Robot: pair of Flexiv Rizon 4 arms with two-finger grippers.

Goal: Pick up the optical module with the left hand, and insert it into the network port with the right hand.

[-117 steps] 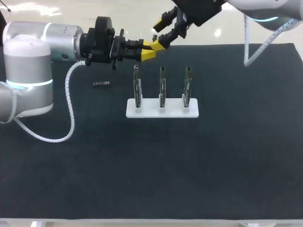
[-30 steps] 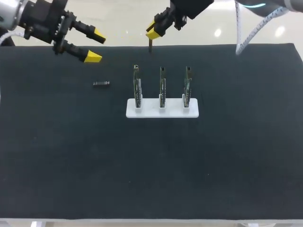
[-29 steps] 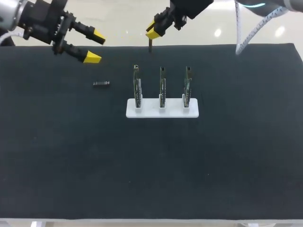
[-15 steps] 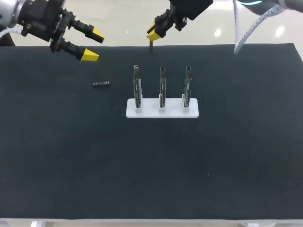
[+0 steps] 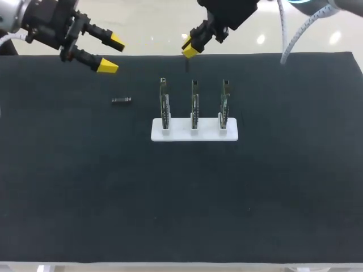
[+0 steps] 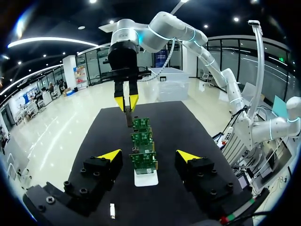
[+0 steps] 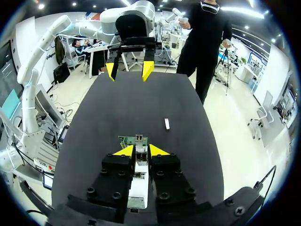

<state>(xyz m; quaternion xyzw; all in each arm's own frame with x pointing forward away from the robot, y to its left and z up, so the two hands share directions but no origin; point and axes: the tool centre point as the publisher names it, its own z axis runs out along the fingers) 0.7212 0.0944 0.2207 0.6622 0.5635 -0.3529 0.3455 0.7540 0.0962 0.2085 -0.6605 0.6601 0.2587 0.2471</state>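
Note:
My right gripper [image 5: 191, 49] hangs over the mat's far edge, shut on a small dark optical module [image 5: 186, 63] that points down, just behind the rack. In the right wrist view the module [image 7: 139, 164] sits between the yellow tips of the right gripper [image 7: 141, 150], above the port boards [image 7: 133, 139]. A white rack [image 5: 194, 131] carries three upright boards with network ports [image 5: 194, 105]. My left gripper [image 5: 112, 52] stands open and empty at the far left. From the left wrist view, the left gripper [image 6: 148, 155] faces the row of boards [image 6: 143, 150].
A second small module [image 5: 121, 100] lies flat on the black mat [image 5: 181, 192], left of the rack. It also shows beside the left gripper as a module [image 6: 112, 210] and ahead of the right gripper as a module [image 7: 166, 124].
My right gripper has moved a little right and down with the module, closer to the rack. The left gripper has shifted well to the left and opened wide.

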